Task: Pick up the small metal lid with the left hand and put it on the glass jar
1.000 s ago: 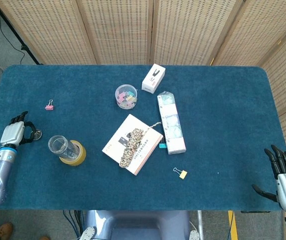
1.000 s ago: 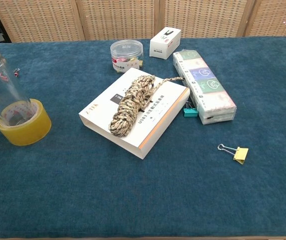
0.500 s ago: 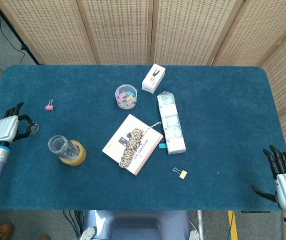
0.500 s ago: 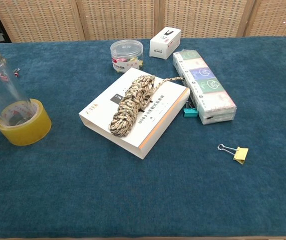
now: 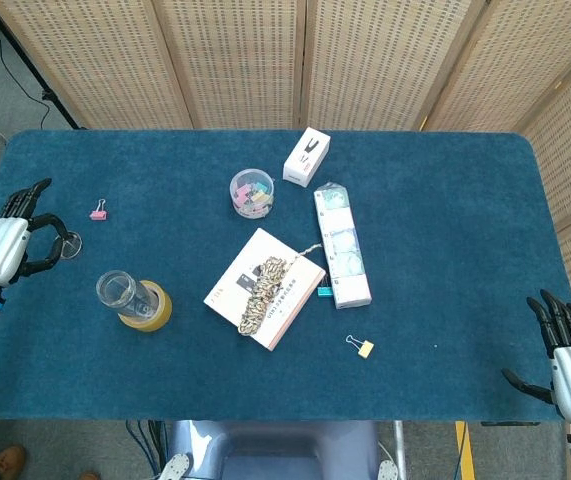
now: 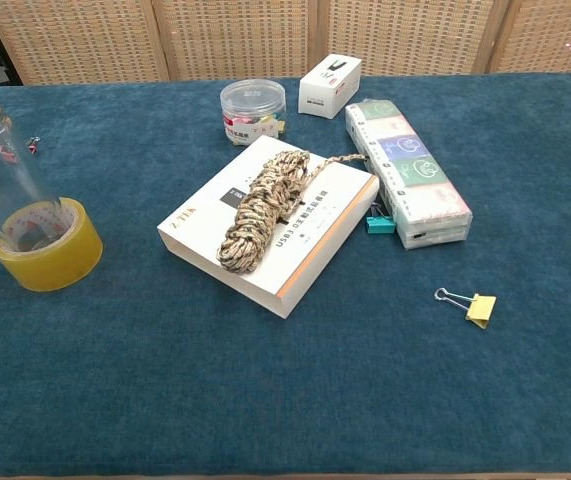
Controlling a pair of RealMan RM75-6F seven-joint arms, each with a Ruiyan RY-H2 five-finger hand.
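Right across both views lies the big blue worktop (image 5: 445, 230). Near its middle sits a white box (image 5: 265, 288) with a bundle of speckled rope (image 5: 264, 288) lying on top of it. Just beside the box, on its right, is a long packet (image 5: 342, 245) with pale squares along it. A small teal clip (image 5: 323, 292) sits between the box and the packet, touching them or nearly so.

Over on the left side stands the glass jar (image 5: 122, 292). It stands upright inside a roll of yellow tape (image 5: 151, 308), and its mouth is open, with no lid on it.

Behind the box is a round clear tub (image 5: 251, 192) full of colored clips, and behind that a little white box (image 5: 306, 156).

At the far left edge is the left hand (image 5: 3, 248). Its fingers (image 5: 31, 194) are curled a little and apart, and they hold the small metal lid. The lid (image 5: 69, 242) is up off the worktop, at the tips of the thumb and index finger.

At the bottom right corner is the right hand (image 5: 570, 360), with fingers spread and holding nothing.

A pink clip (image 5: 97, 212) lies near the left hand, and a yellow clip (image 5: 362, 346) lies alone in front of the packet.
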